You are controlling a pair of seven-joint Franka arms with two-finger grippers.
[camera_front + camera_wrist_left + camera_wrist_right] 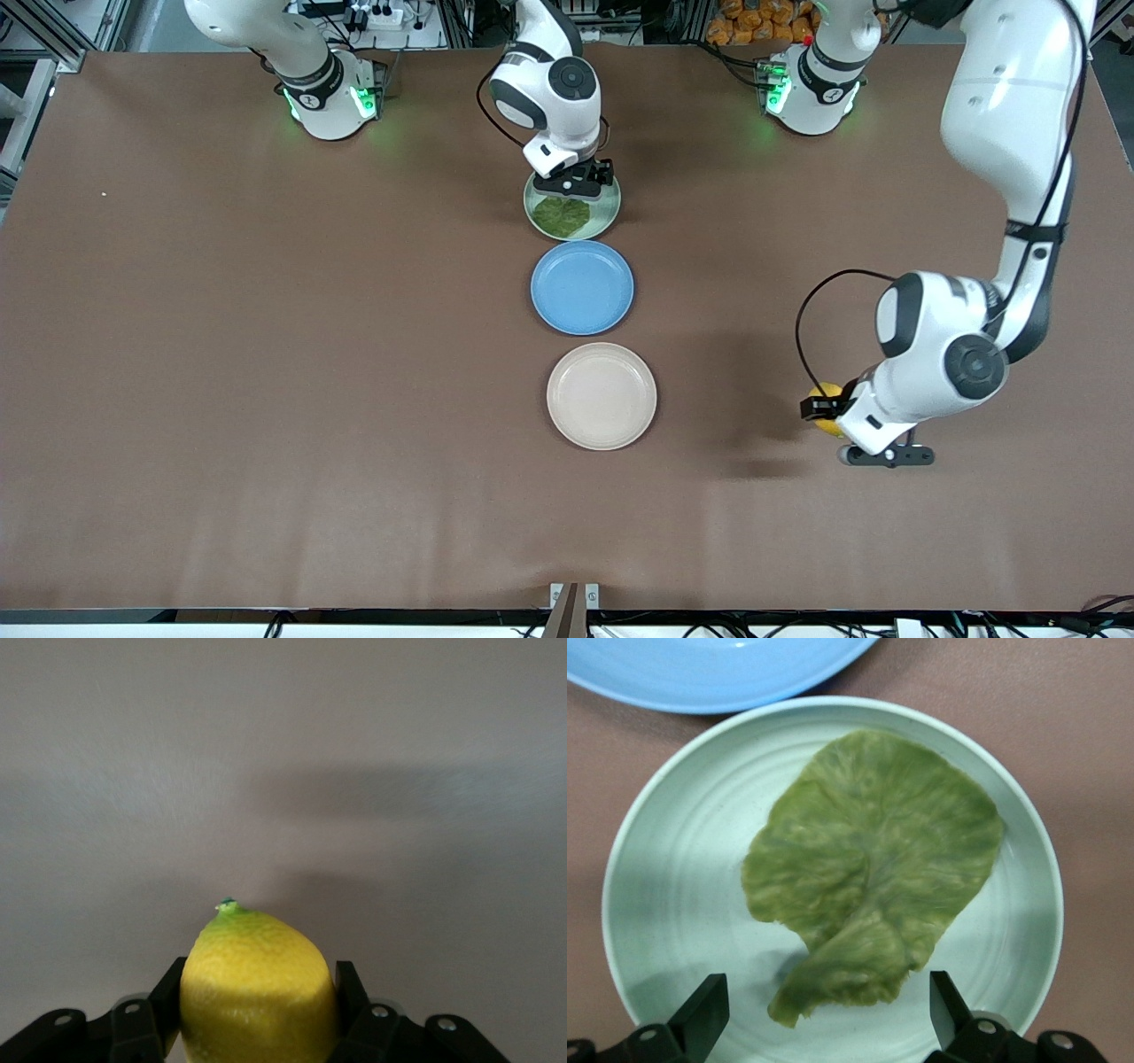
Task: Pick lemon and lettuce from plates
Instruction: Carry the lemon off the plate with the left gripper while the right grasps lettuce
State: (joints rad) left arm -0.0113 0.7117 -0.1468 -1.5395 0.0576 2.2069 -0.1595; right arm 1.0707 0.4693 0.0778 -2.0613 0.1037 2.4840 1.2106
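The lettuce (562, 215) lies flat on the pale green plate (605, 215), the plate farthest from the front camera. My right gripper (578, 182) hangs open just above that plate's edge; in the right wrist view its fingers (700, 1014) straddle the leaf's stem end (868, 877) over the plate (664, 904). My left gripper (824, 409) is shut on the lemon (827, 408) above bare table toward the left arm's end; the left wrist view shows the lemon (257, 988) clamped between both fingers. The beige-white plate (601, 396) is bare.
A blue plate (582, 287) lies between the green and beige plates; its rim shows in the right wrist view (718, 673). The brown table (266, 354) stretches wide on both sides of the plates.
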